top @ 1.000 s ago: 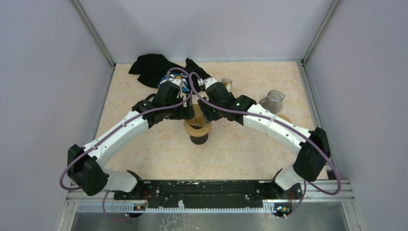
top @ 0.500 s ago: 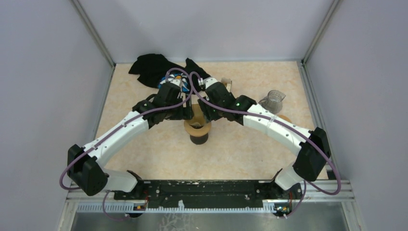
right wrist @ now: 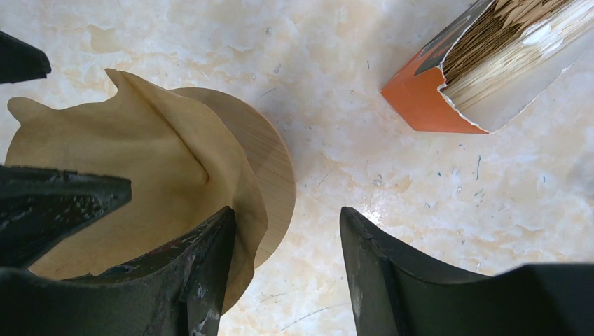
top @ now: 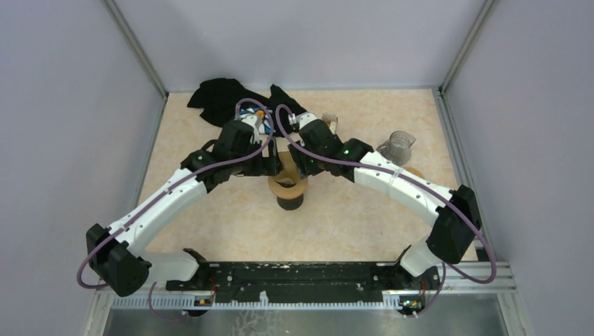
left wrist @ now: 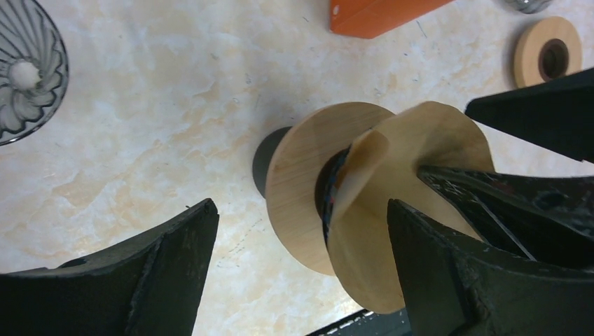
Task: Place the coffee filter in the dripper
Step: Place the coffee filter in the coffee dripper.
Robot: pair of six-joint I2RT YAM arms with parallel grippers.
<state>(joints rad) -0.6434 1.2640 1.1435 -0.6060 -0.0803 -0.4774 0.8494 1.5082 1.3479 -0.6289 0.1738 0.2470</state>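
Filter (left wrist: 420, 161) sits creased on the dripper (left wrist: 301, 182) at mid desk (left wrist: 140, 140). It leans toward the far side of the wooden collar, with one flap folded inward. Judged not yet seated flush.

Left end effector (left wrist: 300, 210): jaws wide apart, nothing between them, straddling the dripper from above.

Right end effector (right wrist: 287, 213): jaws partly apart, the edges of the filter and collar in the gap, bare desk beyond. Its left finger lies against the filter's rim. Whether it presses inside the cone cannot be told.

Step in hand, as judged: settling the cone into the dripper.
- Push straight down along the dripper's axis, since the dark base looks narrow and a sideways shove may tip it.
- Use one finger inside the cone, lightly, because thin paper will crease or tear.
- Open the folded flap outward first.
- Keep the other arm off the rim.
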